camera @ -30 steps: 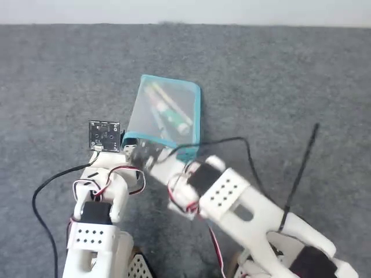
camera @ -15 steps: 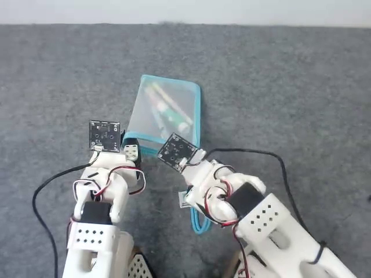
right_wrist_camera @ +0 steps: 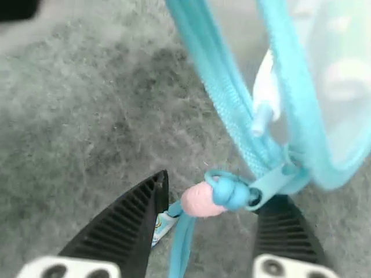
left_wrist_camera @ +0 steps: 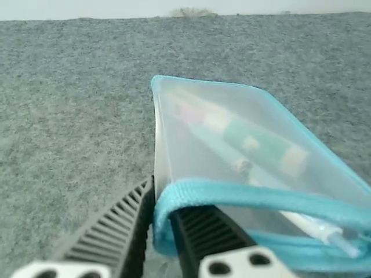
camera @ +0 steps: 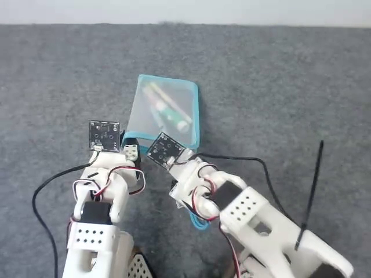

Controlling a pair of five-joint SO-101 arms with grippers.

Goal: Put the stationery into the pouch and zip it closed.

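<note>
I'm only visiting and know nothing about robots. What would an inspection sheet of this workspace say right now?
Surface: grey carpet-like mat.
Job's things: clear pouch with teal trim lies on the mat, stationery inside; zip pull carries a pink bead.
Clutter: nothing seen.
Hands: left hand clamped on the pouch's teal edge; right hand open, one finger either side of the zip pull.
Cables: black cables trail from both arms; teal cord hangs from the bead.
Surroundings: pale wall behind.
</note>
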